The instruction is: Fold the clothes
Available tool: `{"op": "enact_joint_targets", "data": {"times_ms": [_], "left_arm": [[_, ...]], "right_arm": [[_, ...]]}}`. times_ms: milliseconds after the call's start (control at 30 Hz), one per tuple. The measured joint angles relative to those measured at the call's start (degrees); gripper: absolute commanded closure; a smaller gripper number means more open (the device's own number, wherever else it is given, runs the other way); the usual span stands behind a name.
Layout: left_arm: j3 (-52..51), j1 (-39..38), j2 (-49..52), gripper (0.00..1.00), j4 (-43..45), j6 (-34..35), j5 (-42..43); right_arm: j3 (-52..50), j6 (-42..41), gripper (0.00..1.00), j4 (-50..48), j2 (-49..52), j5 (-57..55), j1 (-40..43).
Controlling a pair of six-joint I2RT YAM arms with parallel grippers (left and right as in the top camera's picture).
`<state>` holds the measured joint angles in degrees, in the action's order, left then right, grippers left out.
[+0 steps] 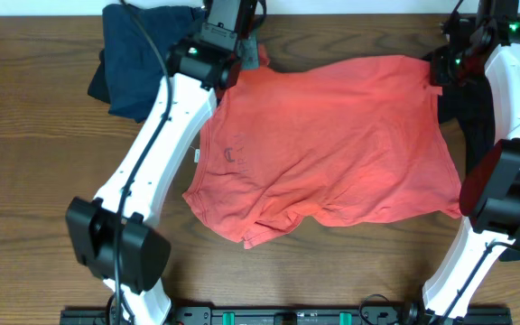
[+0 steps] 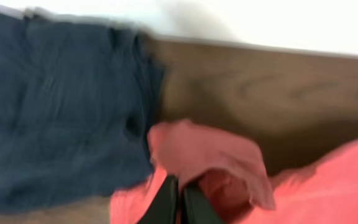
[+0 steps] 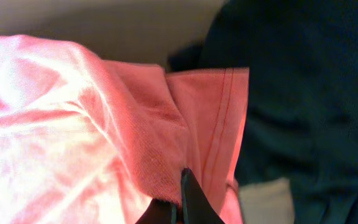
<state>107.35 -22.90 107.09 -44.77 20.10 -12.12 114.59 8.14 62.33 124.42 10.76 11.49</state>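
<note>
Wood-grain counter point(image 1: 43, 181). Coral T-shirt point(image 1: 332, 144) is spread mid-counter, long axis running side to side. Which end is the collar cannot be told. Faint lettering point(image 1: 234, 154) is seen only overhead, and the stitched hem point(image 3: 219, 124) only from the right wrist. Left claw point(image 1: 246, 56) is pinched shut on the shirt's far-left corner, right claw point(image 1: 438, 70) on the far-right corner. Both arms are stretched forward. Navy garment point(image 1: 138, 54) lies far left, black garment point(image 1: 466, 122) under the right arm.

Left arm point(image 1: 162, 135) and right arm point(image 1: 513, 90) have white shells, black joints.
</note>
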Motion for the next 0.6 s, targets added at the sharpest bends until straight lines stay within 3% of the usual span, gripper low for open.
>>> {"op": "enact_joint_targets", "data": {"times_ms": [300,600], "left_arm": [[-4.35,-0.83,1.31,0.94,-12.09,4.35,3.3],[-15.91,-1.31,1.6,0.94,-11.72,7.08,4.35]], "right_arm": [[0.02,2.03,0.99,5.51,0.0,1.25,0.74],[0.02,2.49,0.99,6.64,0.0,1.4,0.72]]}}
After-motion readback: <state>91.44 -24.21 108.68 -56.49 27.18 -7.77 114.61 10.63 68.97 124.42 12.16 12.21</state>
